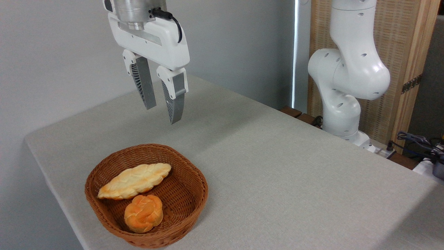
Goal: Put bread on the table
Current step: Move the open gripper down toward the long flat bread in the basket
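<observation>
The bread (135, 180), a long pale braided loaf with golden ridges, lies in a brown wicker basket (187, 205) near the front left of the grey table (277, 173). My gripper (163, 113) hangs high above the basket's far rim, well clear of the loaf. Its two fingers point down with a wide gap between them, open and holding nothing.
A small round orange knotted bun (143, 213) sits in the basket in front of the loaf. The arm's white base (341, 114) stands beyond the table's right edge, with cables (419, 142) at the far right. A grey wall runs behind the table.
</observation>
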Controlling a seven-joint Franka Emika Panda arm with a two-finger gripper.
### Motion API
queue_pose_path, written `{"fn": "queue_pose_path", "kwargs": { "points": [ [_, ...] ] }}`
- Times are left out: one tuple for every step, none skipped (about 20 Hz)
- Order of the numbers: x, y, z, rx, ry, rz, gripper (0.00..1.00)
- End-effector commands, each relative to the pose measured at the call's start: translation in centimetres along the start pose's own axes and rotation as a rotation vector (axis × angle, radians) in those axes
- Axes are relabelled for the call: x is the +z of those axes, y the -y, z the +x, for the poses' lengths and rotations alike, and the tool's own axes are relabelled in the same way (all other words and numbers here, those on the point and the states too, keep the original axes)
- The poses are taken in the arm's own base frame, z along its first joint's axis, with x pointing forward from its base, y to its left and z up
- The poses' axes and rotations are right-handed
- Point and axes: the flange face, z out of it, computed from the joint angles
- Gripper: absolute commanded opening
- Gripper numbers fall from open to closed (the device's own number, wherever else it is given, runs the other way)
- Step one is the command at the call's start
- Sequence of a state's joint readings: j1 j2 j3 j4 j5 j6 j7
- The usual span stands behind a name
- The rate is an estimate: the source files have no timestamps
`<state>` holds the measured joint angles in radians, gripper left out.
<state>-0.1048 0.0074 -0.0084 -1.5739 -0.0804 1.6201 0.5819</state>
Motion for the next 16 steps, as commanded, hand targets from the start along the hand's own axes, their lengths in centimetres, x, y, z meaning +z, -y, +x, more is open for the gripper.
{"fn": "queue_pose_path", "kwargs": {
  "points": [
    [0.3,-0.3,0.6,0.006,-0.001,0.013,1.00],
    [0.6,-0.5,1.0,0.015,0.002,0.013,1.00],
    [0.5,-0.6,1.2,0.017,-0.007,0.018,1.00],
    [0.6,-0.5,1.4,0.021,-0.020,0.024,1.00],
    [0.8,-0.4,1.7,0.021,-0.032,0.025,1.00],
    [1.4,-0.1,2.1,0.020,-0.033,0.021,1.00],
    [2.0,0.0,2.5,0.022,-0.035,0.021,1.00],
    [3.1,0.1,3.1,0.025,-0.032,0.018,1.00],
    [4.2,-0.3,4.1,0.040,-0.032,0.019,1.00],
    [5.2,0.0,4.8,0.040,-0.042,0.026,1.00],
    [6.4,0.4,5.3,0.036,-0.050,0.025,1.00],
    [7.5,0.5,5.9,0.031,-0.055,0.024,1.00],
    [8.4,0.3,6.5,0.037,-0.055,0.021,1.00],
    [9.3,0.1,7.1,0.046,-0.055,0.017,1.00],
    [10.0,0.3,7.5,0.046,-0.059,0.018,1.00],
    [10.8,0.4,7.8,0.045,-0.057,0.016,1.00]
  ]
}}
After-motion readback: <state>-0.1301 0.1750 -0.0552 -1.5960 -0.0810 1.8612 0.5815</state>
